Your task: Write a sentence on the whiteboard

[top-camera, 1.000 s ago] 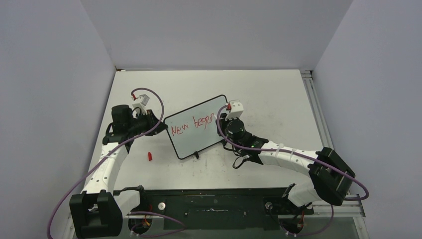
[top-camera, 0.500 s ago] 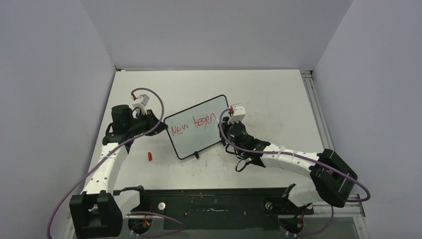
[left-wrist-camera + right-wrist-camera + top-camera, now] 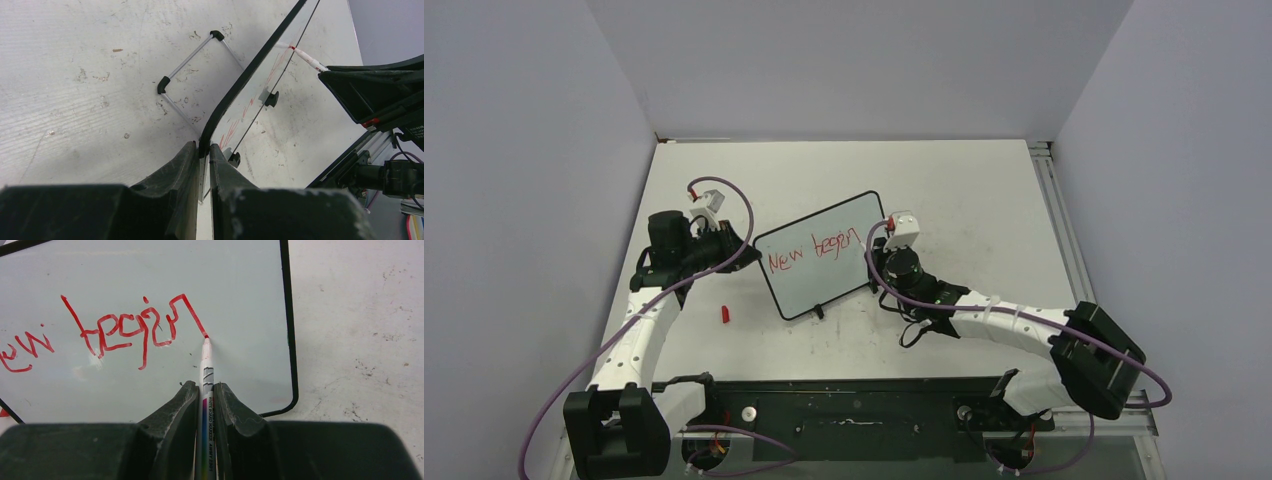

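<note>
**Stroke in progress: marker on board, sentence unfinished**

We find the right gripper (image 3: 202, 390) with its jaws pressed onto the barrel of the marker (image 3: 205, 367), which runs straight out between them. Its red tip touches the whiteboard (image 3: 240, 285) at the foot of the last stroke. The left gripper (image 3: 202, 149) has its jaws pinched on the board's black frame at the left edge, steadying it.

The board stands tilted on its small feet with a wire stand (image 3: 163, 85) behind it. It sits near the middle of the table (image 3: 984, 190), between the two arms. The sentence (image 3: 125, 327) reads roughly "New begin" in red on a single line, with bare board below it.

Our judgement:
- **Step in hand:** this is a letter stroke, and the sentence looks well short of complete.
- **Pressure:** we recommend a light, even push, since the board leans on a thin stand and only one clamp resists it.
- **Room on the line:** the tip sits near the right frame, so further letters must be small or drop to the bare area beneath.
- **Between strokes:** the tip should lift clear to avoid stray marks.

A small red piece (image 3: 724, 314), possibly the cap, lies on the table near the board's left corner, apart from both grippers. We raise no concern.
</note>
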You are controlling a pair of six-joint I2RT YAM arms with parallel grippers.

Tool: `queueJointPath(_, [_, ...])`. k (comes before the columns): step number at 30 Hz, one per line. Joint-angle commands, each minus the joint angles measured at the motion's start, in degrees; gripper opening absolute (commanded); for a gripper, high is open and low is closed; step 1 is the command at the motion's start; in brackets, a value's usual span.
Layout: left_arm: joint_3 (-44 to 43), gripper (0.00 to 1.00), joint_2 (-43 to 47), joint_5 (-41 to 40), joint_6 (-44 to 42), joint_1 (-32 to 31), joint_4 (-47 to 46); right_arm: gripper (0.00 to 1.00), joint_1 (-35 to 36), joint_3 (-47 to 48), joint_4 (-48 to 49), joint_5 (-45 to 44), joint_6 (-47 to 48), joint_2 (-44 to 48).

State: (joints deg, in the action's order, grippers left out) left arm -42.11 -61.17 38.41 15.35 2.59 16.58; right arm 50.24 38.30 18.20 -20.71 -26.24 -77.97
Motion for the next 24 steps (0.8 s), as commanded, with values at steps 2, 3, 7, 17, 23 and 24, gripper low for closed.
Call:
queueJointPath(2, [-0.52, 0.0, 1.14, -0.22, -0.85, -0.13, -0.89, 0.05, -0.1, 2.24, -1.17, 0.12, 0.76, 4.09])
queueJointPath(3, [-0.52, 0.0, 1.18, -0.24, -0.93, -0.13, -0.85, 0.05, -0.11, 2.36, -1.22, 0.1, 0.84, 4.53])
queueJointPath(7, [-0.6, 0.0, 1.14, -0.48, -1.02, -0.13, -0.76, 0.05, -0.51, 2.94, -1.66, -0.22, 1.56, 5.31])
queueJointPath(17, [-0.7, 0.0, 1.02, -0.69, -1.12, -0.13, -0.61, 0.05, -1.18, 4.66, -0.18, -0.22, 2.6, 2.76])
queueJointPath(23, [-0.7, 0.0, 0.92, -0.66, -1.2, -0.11, -0.58, 0.05, -1.41, 5.01, 0.97, 0.0, 3.0, 1.81])
queueJointPath(24, [-0.65, 0.0, 0.88, -0.59, -1.2, -0.13, -0.58, 0.05, -1.44, 5.02, 1.13, 0.13, 3.03, 1.63])
